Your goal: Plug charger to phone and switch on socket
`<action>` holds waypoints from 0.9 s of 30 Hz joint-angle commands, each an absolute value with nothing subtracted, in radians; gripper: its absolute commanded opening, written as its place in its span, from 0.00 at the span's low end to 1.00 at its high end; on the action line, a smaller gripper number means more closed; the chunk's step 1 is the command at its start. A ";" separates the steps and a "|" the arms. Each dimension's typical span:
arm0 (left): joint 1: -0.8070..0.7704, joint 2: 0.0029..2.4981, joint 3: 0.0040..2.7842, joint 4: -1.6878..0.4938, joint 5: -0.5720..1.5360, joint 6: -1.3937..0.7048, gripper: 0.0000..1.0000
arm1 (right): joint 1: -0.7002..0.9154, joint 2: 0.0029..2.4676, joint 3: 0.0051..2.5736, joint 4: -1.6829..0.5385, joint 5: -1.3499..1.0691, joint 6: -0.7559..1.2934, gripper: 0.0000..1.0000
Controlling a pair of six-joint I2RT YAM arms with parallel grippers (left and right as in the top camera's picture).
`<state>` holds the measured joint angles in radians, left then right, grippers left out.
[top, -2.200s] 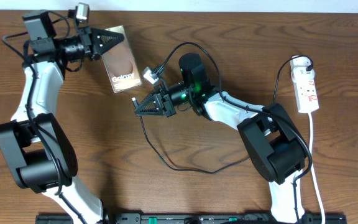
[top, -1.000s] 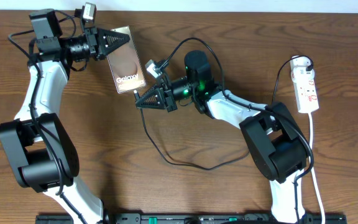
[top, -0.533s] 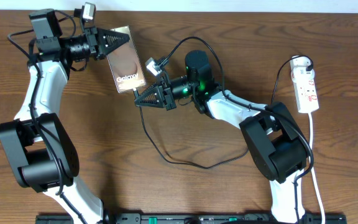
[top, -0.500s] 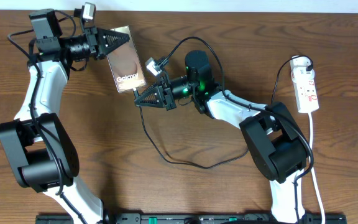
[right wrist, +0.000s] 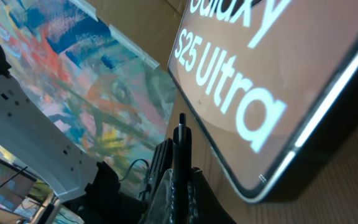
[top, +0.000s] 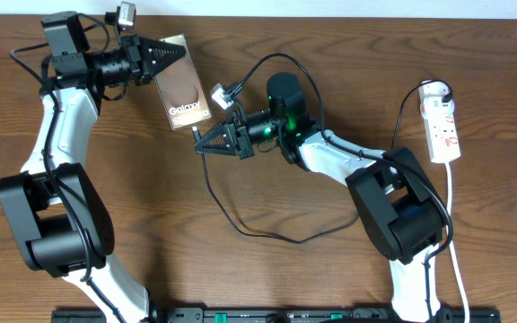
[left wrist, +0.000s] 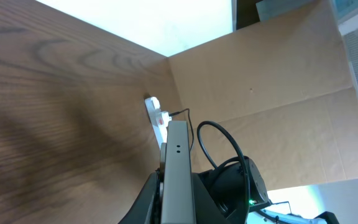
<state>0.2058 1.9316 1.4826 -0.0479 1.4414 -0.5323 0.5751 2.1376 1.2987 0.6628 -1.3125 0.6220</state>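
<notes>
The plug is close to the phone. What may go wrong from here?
1. The left gripper holds the phone by one end only; a push from the plug may twist it or make it slip.
2. The charger tip in the right gripper sits near the phone's bottom edge; it may miss the port.
3. The slack cable loop lies beside the right arm and may snag.

Left arm (top: 56, 126) and right arm (top: 330, 160) stretched inward — jaws clamped.

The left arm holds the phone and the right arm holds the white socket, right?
Not quite. The left gripper does hold the phone, but the right gripper holds the charger tip. The overhead view shows the socket lying untouched.
</notes>
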 commanded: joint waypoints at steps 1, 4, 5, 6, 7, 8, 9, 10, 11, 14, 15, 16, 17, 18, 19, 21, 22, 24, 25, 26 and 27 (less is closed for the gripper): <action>0.206 1.902 1.489 -0.041 1.485 -0.559 0.07 | 0.570 2.134 1.302 0.662 -1.307 0.627 0.01; 0.206 1.902 1.489 -0.042 1.489 -0.558 0.07 | 0.570 2.134 1.302 0.662 -1.307 0.627 0.01; 0.206 1.902 1.489 -0.042 1.492 -0.557 0.07 | 0.570 2.134 1.302 0.662 -1.307 0.627 0.01; 0.206 1.902 1.489 -0.043 1.493 -0.554 0.07 | 0.570 2.134 1.302 0.662 -1.307 0.627 0.01; 0.206 1.902 1.489 -0.042 1.496 -0.554 0.08 | 0.570 2.134 1.302 0.662 -1.307 0.627 0.01; 0.206 1.902 1.489 -0.042 1.496 -0.554 0.07 | 0.570 2.134 1.302 0.662 -1.307 0.627 0.01; 0.206 1.902 1.489 -0.042 1.496 -0.554 0.08 | 0.570 2.134 1.302 0.662 -1.307 0.627 0.01; 0.206 1.902 1.489 -0.043 1.497 -0.550 0.07 | 0.570 2.134 1.302 0.662 -1.307 0.627 0.01; 0.206 1.902 1.489 -0.043 1.502 -0.543 0.07 | 0.570 2.134 1.302 0.662 -1.307 0.627 0.01; 0.204 1.902 1.489 -0.043 1.509 -0.536 0.07 | 0.570 2.134 1.302 0.662 -1.301 0.628 0.01; 0.204 1.902 1.489 -0.043 1.510 -0.535 0.07 | 0.570 2.134 1.302 0.662 -1.293 0.629 0.01; 0.202 1.902 1.489 -0.043 1.510 -0.535 0.07 | 0.570 2.134 1.302 0.662 -1.288 0.633 0.01; 0.201 1.902 1.489 -0.043 1.510 -0.535 0.07 | 0.570 2.134 1.302 0.662 -1.288 0.633 0.01; 0.199 1.902 1.489 -0.043 1.510 -0.533 0.08 | 0.570 2.134 1.302 0.662 -1.288 0.633 0.01; 0.197 1.902 1.489 -0.043 1.510 -0.531 0.08 | 0.570 2.134 1.302 0.662 -1.288 0.635 0.01; 0.195 1.902 1.489 -0.043 1.509 -0.527 0.07 | 0.570 2.134 1.302 0.662 -1.289 0.635 0.01; 0.194 1.902 1.489 -0.043 1.509 -0.527 0.07 | 0.570 2.134 1.302 0.662 -1.289 0.635 0.01; 0.194 1.902 1.489 -0.043 1.508 -0.528 0.07 | 0.570 2.134 1.302 0.662 -1.288 0.635 0.01; 0.194 1.902 1.489 -0.043 1.508 -0.527 0.07 | 0.570 2.134 1.302 0.662 -1.288 0.635 0.01; 0.194 1.902 1.489 -0.043 1.508 -0.527 0.07 | 0.570 2.134 1.302 0.662 -1.289 0.635 0.01; 0.194 1.902 1.489 -0.043 1.508 -0.523 0.07 | 0.570 2.134 1.302 0.662 -1.289 0.635 0.01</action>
